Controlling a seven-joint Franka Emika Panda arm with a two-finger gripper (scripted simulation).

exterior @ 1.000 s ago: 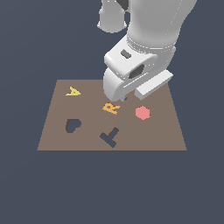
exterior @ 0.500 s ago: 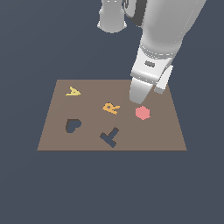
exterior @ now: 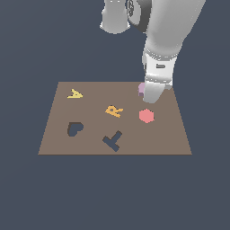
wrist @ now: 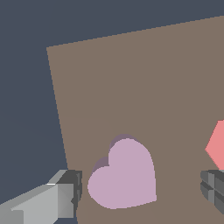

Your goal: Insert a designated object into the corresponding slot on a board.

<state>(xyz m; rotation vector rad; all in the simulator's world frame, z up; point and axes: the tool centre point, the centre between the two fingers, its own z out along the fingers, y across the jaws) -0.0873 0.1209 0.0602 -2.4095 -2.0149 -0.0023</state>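
Lilac heart block (wrist: pixel 124 174) lies flat on the brown board (exterior: pixel 58 134), near its far edge at upper right of centre in the exterior frame, mostly hidden there behind the arm. The gripper (wrist: pixel 140 194) hangs over it with jaws spread wide, one finger (wrist: pixel 59 199) on each side, neither touching. Nearby sits the red hexagon (exterior: pixel 146 116). The heart slot (exterior: pixel 74 128) lies well apart, at the board's lower left.

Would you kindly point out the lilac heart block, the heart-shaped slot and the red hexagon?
lilac heart block (wrist: pixel 124 175): wrist view, middle of its top face.
heart-shaped slot (exterior: pixel 74 129): exterior view, centre of the dark cut-out.
red hexagon (exterior: pixel 146 116): exterior view, centre of its top face.
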